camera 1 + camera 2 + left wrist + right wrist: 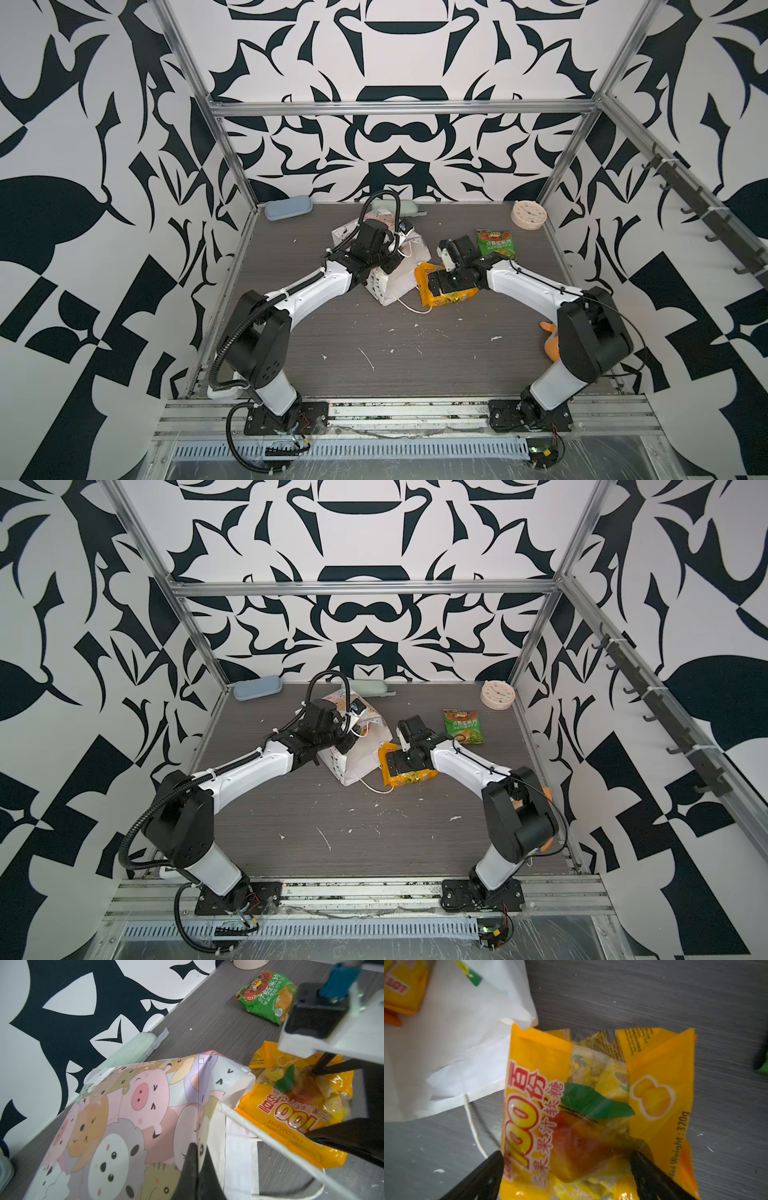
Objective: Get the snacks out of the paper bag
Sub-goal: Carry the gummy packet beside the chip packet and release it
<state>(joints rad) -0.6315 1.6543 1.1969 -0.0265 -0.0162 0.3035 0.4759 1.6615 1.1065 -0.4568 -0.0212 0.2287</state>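
Jaws of black plastic on the right pincer (566,1155) stand wide astride a crinkly yellow-orange packet (591,1105) lying flat just right of the paper bag (124,1105), whose cartoon-printed rim the left pincer (193,1147) pinches shut. A green packet (495,245) lies farther right on the scuffed grey wood-grain table (374,340), walled in bold black-and-white pattern.

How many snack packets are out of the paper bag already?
2. A green packet lies near the clock; a yellow-orange packet lies beside the paper bag. Others are partly hidden inside it.
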